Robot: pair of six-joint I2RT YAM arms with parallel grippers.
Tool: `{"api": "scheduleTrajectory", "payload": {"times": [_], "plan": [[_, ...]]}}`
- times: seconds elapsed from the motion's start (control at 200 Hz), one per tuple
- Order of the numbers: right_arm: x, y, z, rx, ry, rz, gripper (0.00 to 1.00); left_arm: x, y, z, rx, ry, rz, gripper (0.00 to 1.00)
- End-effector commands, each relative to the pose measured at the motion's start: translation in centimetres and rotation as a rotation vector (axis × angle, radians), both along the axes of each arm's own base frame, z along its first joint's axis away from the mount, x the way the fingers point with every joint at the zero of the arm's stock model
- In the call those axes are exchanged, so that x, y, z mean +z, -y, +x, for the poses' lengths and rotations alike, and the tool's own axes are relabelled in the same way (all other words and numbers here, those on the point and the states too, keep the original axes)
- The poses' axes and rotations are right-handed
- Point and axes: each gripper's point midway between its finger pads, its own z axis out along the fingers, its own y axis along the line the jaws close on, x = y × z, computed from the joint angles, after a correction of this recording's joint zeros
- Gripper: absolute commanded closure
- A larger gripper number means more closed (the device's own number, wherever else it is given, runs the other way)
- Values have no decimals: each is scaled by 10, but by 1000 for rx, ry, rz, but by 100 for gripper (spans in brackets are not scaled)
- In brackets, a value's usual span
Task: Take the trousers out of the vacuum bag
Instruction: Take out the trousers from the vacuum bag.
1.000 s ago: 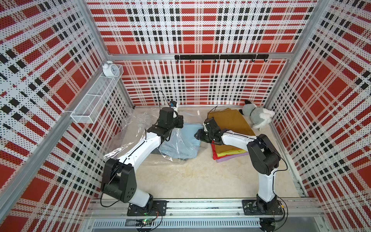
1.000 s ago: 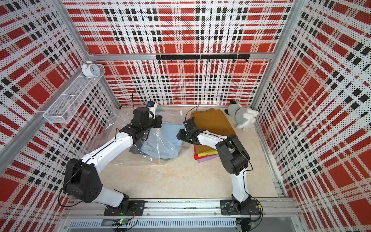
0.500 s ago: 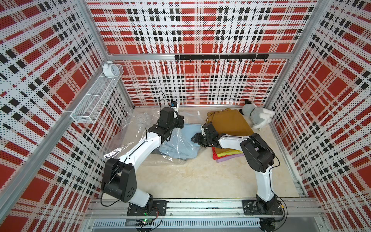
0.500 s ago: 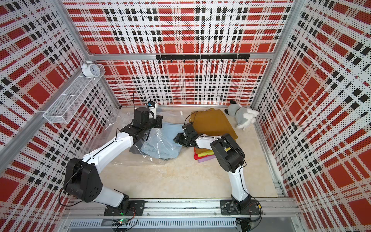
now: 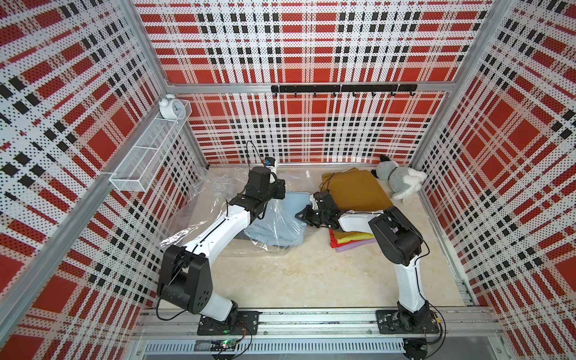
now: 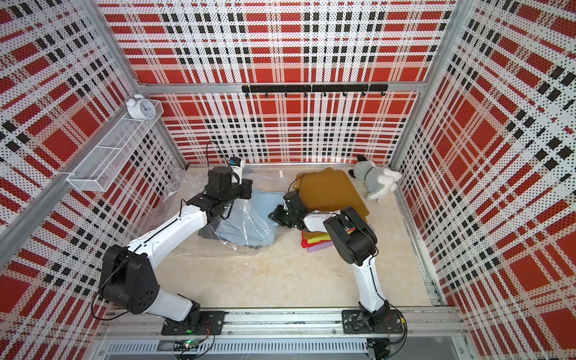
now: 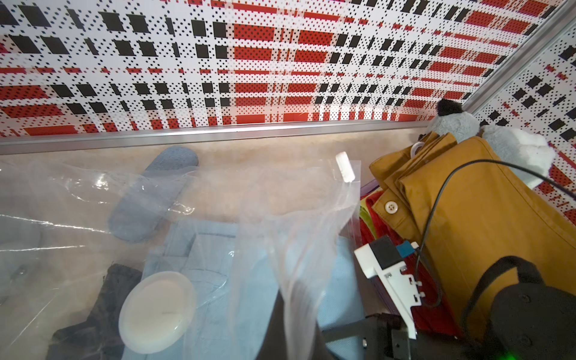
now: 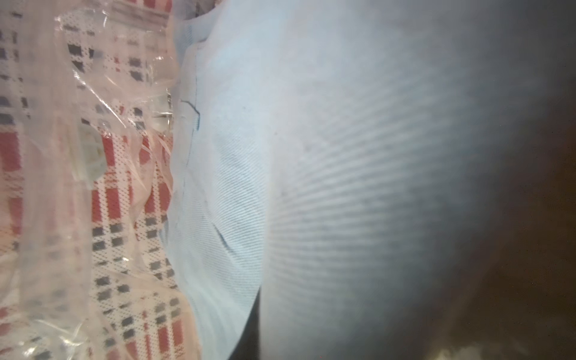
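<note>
now the left end effector (image 5: 259, 209) pinches the vacuum bag (image 5: 218, 187) open; the right end effector (image 5: 304, 215) meets the light blue trousers (image 5: 274, 227) inside, grip impossible to tell. next: secure them, pull clear.

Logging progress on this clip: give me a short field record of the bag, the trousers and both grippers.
in bag: light blue trousers, dark grey trousers beneath
out: mustard brown trousers atop red, yellow-green, lilac stack
left gripper: shut on vacuum bag film
right gripper: at light blue trousers' edge, grip unclear
aside: plush toy in far corner
</note>
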Motion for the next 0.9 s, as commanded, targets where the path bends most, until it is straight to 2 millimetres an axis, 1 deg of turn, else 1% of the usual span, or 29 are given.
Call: {"api": "scheduleTrajectory", "payload": {"times": [0.0, 0.065, 0.165, 0.271, 0.386, 0.431, 0.436, 0.441, 0.476, 0.506, 0.541, 0.676, 0.792, 0.892], "plan": [[13, -10, -5, 45, 53, 32, 100, 0, 1, 1, -2, 20, 10, 100], [24, -8, -3, 38, 91, 31, 100, -1, 1, 1, -2, 19, 10, 100], [47, -7, 1, 50, 158, 19, 100, -2, 1, 2, 0, 17, 13, 100], [74, -12, 6, 96, 223, -16, 100, -4, 0, 2, 6, 14, 16, 100], [112, -17, 12, 140, 305, -48, 100, -5, -3, 3, 22, 14, 22, 100], [126, -17, 14, 152, 336, -64, 100, -5, -3, 4, 26, 15, 24, 100], [130, -17, 16, 150, 342, -61, 100, -5, -3, 4, 26, 14, 24, 100], [129, -16, 16, 153, 344, -67, 100, -5, -4, 4, 27, 15, 25, 100], [142, -16, 18, 161, 370, -77, 100, -5, -4, 4, 30, 15, 26, 100], [149, -16, 19, 169, 385, -87, 100, -6, -4, 4, 30, 14, 26, 100], [164, -16, 21, 175, 412, -89, 100, -7, -4, 4, 32, 12, 28, 100], [202, -6, 27, 178, 482, -106, 100, -7, -4, 4, 29, 11, 27, 100], [226, 6, 30, 171, 522, -115, 100, -6, -4, 4, 28, 13, 26, 100], [246, 14, 26, 176, 549, -112, 100, -7, -5, 4, 36, 13, 30, 100]]}}
